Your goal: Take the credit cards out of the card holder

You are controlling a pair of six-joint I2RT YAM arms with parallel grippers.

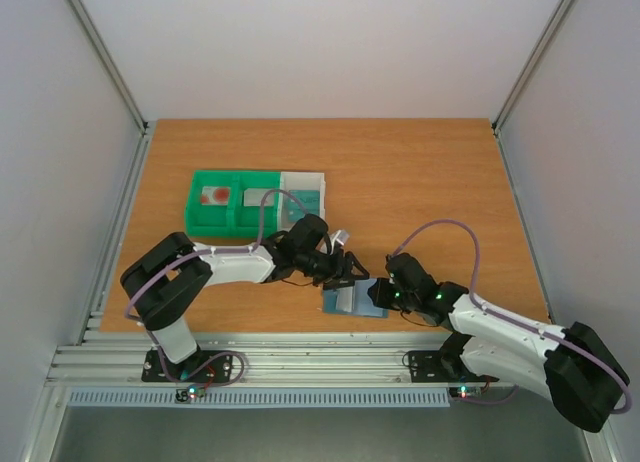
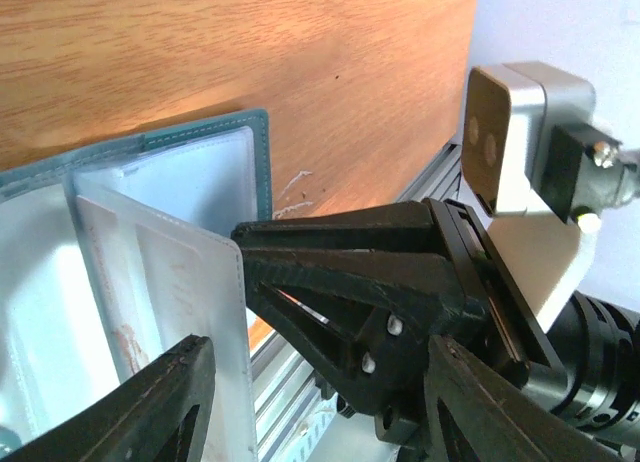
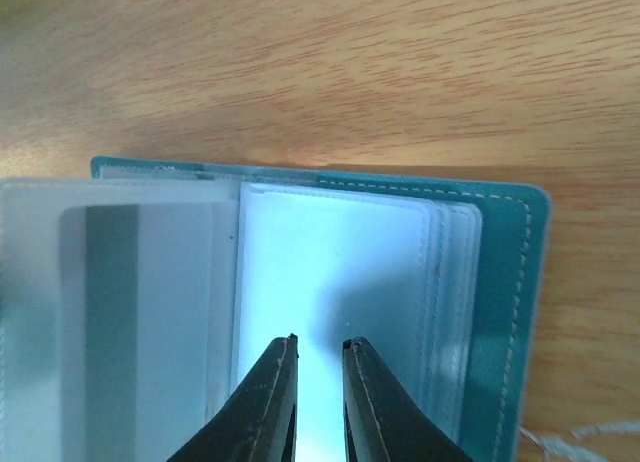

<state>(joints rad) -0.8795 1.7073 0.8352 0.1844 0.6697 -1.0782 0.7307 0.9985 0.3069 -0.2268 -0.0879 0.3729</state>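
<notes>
Teal card holder [image 3: 503,282] lies open; the right end effector [image 3: 318,344], nearly closed, pins it, though whether it is clamped I cannot tell. The left end effector [image 2: 320,357], spread around a sleeve [image 2: 170,282], must next pinch a card [image 3: 140,282].

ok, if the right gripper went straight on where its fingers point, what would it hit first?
The card holder. The right gripper points squarely at its clear inner sleeve, with the fingers at or just off the plastic. Contact depth is unclear from this view.

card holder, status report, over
Left gripper open at card holder. Right gripper pinching up a clear sleeve. Striped card in its sleeve, not out yet. Nothing blocking; trays behind.
</notes>
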